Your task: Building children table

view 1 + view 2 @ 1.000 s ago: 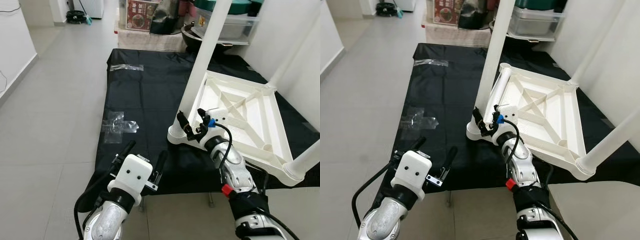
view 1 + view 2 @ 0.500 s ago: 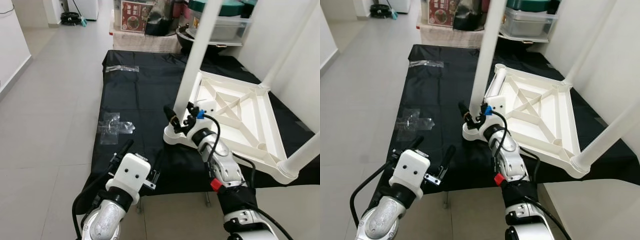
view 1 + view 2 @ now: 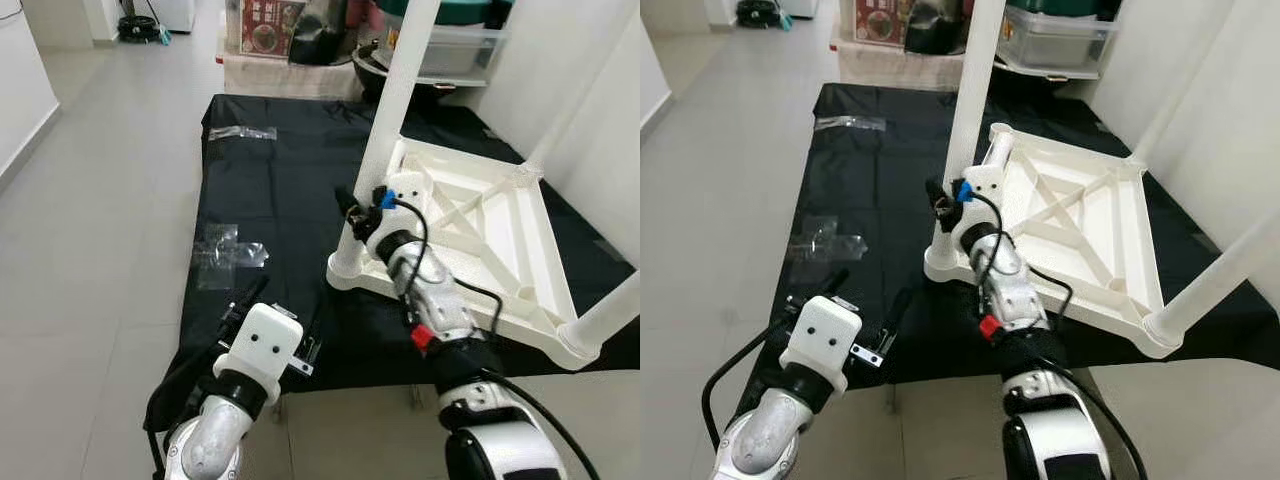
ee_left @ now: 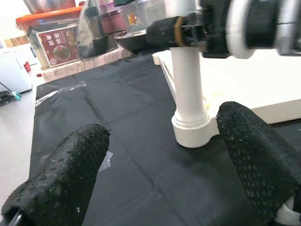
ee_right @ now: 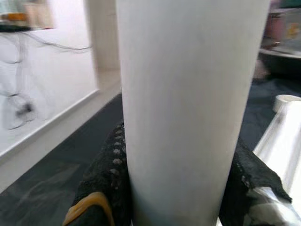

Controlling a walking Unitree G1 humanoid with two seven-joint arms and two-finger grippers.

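A: What is shown in the left eye view?

B: An upturned white table top (image 3: 480, 225) is seen lying on a table covered with a black cloth. A white leg (image 3: 392, 110) is stood upright in the near-left corner socket (image 3: 350, 268), and the right gripper (image 3: 362, 212) is clamped around it low down. A second fitted leg (image 3: 605, 318) is seen at the near-right corner, and a third (image 3: 580, 100) at the far-right corner.

A: And the right eye view?

B: The same scene is given. At the far-left corner a round socket (image 3: 1003, 131) is seen with nothing standing in it, so one leg is judged to be left. Clear plastic wrapping (image 3: 825, 238) is left on the cloth. The left gripper (image 3: 862, 320) is held low over the cloth's near edge, its fingers parted and nothing between them.

A: The left wrist view?

B: The two black fingers (image 4: 254, 146) are seen well apart, with the leg's base collar seated in its corner beyond them.

A: The right wrist view?

B: The leg is seen close up, with black pads (image 5: 110, 165) pressed to both sides of it. Whether it is fully seated cannot be told. Turning the table upright is judged still to be done.
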